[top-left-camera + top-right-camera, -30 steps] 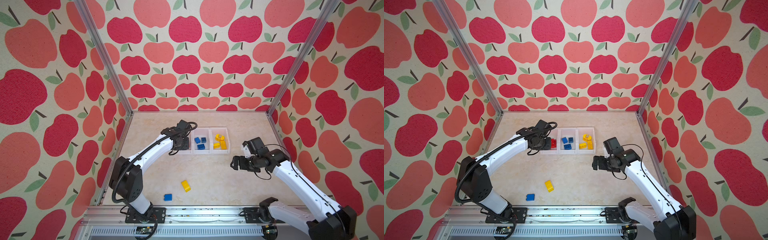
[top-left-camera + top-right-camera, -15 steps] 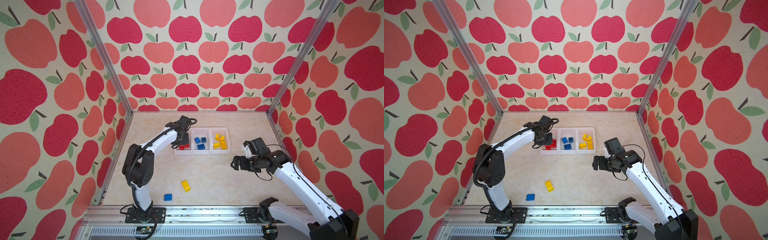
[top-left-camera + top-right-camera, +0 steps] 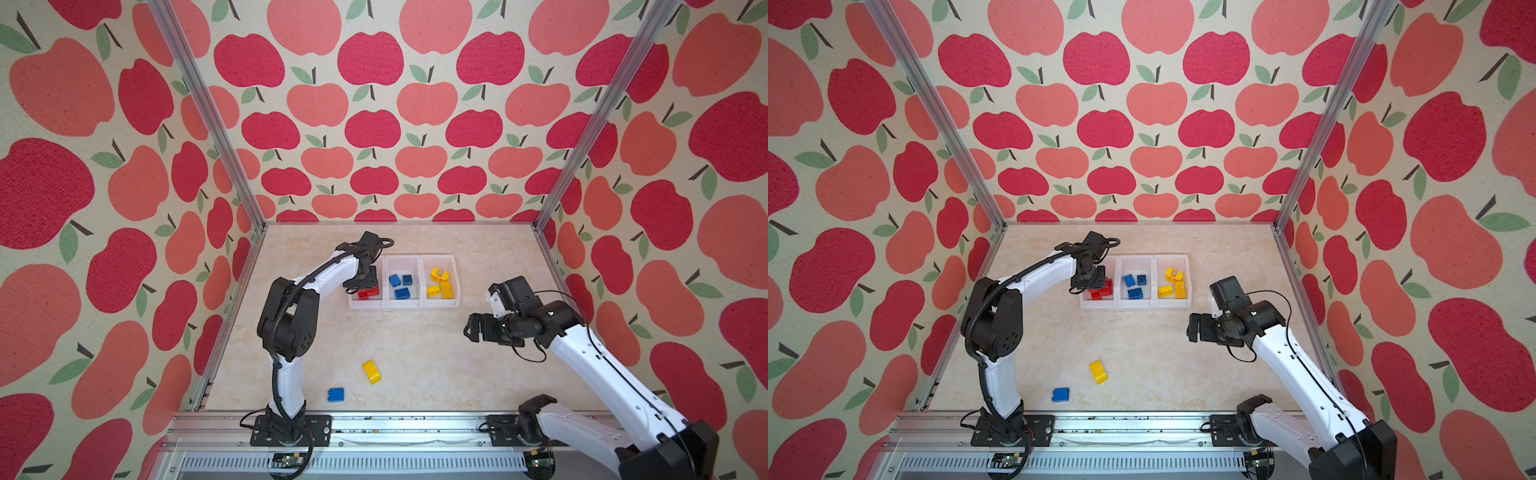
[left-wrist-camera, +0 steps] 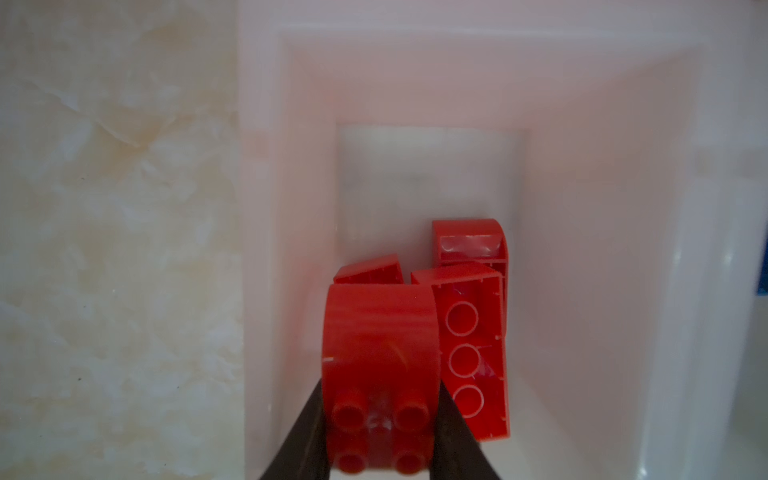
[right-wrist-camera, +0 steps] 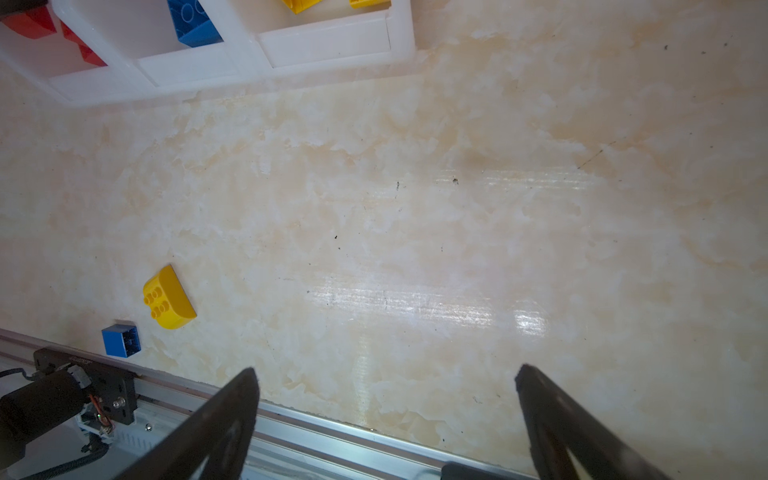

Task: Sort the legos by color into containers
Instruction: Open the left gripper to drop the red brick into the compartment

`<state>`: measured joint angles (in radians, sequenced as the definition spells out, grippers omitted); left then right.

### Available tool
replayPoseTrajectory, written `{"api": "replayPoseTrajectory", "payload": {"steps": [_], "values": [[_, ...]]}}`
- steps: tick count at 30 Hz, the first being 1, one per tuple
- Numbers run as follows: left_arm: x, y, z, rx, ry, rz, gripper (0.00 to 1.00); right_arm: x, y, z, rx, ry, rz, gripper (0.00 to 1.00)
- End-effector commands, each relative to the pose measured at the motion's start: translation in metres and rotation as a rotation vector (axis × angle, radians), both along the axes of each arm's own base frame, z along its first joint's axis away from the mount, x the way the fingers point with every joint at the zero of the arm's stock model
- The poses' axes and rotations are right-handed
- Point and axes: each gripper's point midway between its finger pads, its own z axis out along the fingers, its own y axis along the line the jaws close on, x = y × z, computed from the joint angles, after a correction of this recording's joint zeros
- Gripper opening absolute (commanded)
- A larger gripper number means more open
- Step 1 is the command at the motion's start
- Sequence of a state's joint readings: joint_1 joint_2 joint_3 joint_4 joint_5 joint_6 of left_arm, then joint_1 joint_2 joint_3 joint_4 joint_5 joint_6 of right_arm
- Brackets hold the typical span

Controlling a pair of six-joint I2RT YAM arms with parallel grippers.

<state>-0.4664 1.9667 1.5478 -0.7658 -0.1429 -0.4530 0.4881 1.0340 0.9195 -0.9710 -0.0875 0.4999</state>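
Left gripper (image 4: 380, 415) clamps red brick (image 4: 380, 332) over bin (image 4: 262, 249); marble tabletop (image 3: 415, 353); apple-print walls (image 3: 374, 124).

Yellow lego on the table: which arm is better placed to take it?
Probably right: the right gripper is open and empty; the left gripper holds a red lego over a container.

Three bins (image 3: 403, 303), twelve bricks (image 3: 401, 294) (four red, four blue, four yellow)
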Motion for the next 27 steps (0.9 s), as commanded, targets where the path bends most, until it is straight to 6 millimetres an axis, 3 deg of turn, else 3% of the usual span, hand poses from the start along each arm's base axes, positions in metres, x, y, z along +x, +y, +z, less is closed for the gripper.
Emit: {"api": "replayPoseTrajectory", "payload": {"steps": [1,13,27], "values": [[0.011,0.003,0.001,0.029,-0.020,0.006,0.19,-0.002,-0.004,0.002,-0.012,0.013,-0.010,0.99],[0.017,0.003,0.009,0.039,-0.040,0.004,0.46,0.006,0.003,0.003,-0.010,0.020,0.004,0.99],[0.018,-0.003,0.032,-0.012,-0.087,0.001,0.54,0.009,0.006,0.006,-0.002,0.023,0.011,0.99]]}}
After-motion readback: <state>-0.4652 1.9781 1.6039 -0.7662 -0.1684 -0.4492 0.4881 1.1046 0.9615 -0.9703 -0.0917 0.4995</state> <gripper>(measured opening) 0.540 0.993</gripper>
